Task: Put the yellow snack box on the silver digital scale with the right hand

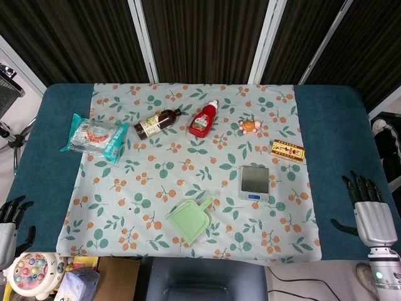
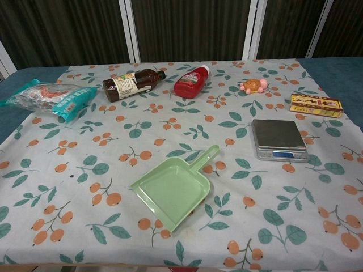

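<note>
The yellow snack box [image 1: 287, 150] [image 2: 316, 105] lies flat on the flowered cloth at the right, a little beyond the silver digital scale [image 1: 254, 182] [image 2: 279, 139]. Nothing sits on the scale's platform. My right hand [image 1: 369, 210] hovers at the table's right front corner, fingers spread and holding nothing, well right of the scale. My left hand [image 1: 9, 222] hangs at the left front corner, fingers apart and empty. Only the head view shows the hands.
A green dustpan [image 1: 192, 217] [image 2: 176, 188] lies front centre. At the back are a brown bottle [image 1: 157, 121], a red ketchup bottle [image 1: 203, 118], a small pink toy [image 1: 249, 125] and a teal snack bag [image 1: 94, 137]. A toy and boxes [image 1: 37, 276] sit below the table's left front.
</note>
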{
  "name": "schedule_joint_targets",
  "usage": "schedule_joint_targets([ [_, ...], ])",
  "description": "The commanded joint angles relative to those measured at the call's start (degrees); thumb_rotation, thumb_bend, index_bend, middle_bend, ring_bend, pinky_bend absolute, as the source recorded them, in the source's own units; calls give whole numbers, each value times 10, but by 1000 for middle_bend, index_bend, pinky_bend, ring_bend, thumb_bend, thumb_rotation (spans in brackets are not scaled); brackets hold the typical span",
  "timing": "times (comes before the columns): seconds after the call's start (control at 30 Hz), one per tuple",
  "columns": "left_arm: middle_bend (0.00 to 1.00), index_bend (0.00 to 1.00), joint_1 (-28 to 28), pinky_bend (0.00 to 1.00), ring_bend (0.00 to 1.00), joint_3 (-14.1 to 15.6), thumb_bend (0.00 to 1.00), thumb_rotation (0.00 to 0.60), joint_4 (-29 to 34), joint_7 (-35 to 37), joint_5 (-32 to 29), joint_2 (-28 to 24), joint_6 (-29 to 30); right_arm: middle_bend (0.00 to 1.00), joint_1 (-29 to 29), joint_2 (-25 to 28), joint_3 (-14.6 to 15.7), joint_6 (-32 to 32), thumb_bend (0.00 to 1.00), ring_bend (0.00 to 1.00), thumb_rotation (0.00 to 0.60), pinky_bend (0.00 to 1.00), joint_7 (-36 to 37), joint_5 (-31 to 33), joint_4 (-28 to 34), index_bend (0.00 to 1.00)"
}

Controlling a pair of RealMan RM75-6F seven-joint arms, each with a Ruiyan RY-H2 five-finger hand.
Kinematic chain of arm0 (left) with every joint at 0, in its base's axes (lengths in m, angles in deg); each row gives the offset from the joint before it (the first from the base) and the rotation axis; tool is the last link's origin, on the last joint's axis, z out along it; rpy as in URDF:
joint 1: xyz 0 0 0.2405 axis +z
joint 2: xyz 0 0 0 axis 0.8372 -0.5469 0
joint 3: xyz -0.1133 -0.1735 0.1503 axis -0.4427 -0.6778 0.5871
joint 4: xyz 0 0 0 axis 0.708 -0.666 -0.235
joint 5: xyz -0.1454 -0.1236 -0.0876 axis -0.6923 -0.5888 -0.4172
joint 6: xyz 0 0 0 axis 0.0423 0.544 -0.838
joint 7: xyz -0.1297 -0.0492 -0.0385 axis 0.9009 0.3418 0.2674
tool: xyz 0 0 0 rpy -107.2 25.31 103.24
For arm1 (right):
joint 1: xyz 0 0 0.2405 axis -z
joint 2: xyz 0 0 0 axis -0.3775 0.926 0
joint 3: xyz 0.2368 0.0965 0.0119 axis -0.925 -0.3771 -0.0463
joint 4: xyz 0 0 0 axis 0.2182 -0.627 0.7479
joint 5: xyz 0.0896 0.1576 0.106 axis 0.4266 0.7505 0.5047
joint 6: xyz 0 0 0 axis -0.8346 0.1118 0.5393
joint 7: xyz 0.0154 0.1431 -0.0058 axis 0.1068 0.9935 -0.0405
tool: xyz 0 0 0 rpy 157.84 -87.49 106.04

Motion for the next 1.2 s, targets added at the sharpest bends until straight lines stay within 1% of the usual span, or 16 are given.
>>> schedule_joint_targets([
  [0.03,127,228,0,343,138,0,440,600,1,0,0,0,-1,20,0,0,0,0,212,0,600,187,0,1,0,0],
  [0.2,128,236,-1,345,138,4,440,600,5,2,2,-2,-6,20,-2,0,-3,6,213,0,600,191,1,7,2,0],
  [0.27,129,237,-4,346,138,6,440,600,6,5,5,-3,-9,17,-8,-1,-10,15,212,0,600,198,6,14,-2,0],
  [0.37,130,238,-4,346,138,10,441,600,7,5,5,-5,-15,34,-21,-10,-28,30,213,6,600,260,13,39,-14,28],
  [0.43,131,239,-2,347,139,13,439,600,13,10,7,-8,-16,78,-36,-21,-46,54,213,39,600,314,23,69,-28,75],
  [0.5,131,240,-1,347,139,16,438,600,15,12,12,-11,-13,130,-54,-33,-64,81,212,101,600,368,33,96,-46,131],
  [0.53,132,240,0,347,140,17,437,600,17,15,16,-13,-9,148,-68,-44,-76,101,213,123,600,387,42,113,-64,150],
  [0.6,132,240,0,348,140,17,436,600,18,20,20,-14,-7,205,-92,-60,-91,136,212,190,600,440,47,138,-96,208],
  [0.67,132,240,0,347,140,18,436,600,17,26,22,-15,-7,244,-121,-78,-107,177,212,235,600,469,44,164,-134,243],
  [0.77,131,240,-2,347,140,20,435,600,15,27,23,-15,-12,285,-160,-108,-123,226,212,278,600,483,37,195,-190,270],
  [0.93,132,240,-2,348,140,25,433,600,17,38,28,-20,-15,297,-211,-165,-136,275,212,286,600,487,27,223,-278,279],
  [1.2,132,240,-2,348,140,24,435,600,21,44,26,-23,-17,301,-271,-246,-144,322,212,286,600,489,25,233,-399,309],
])
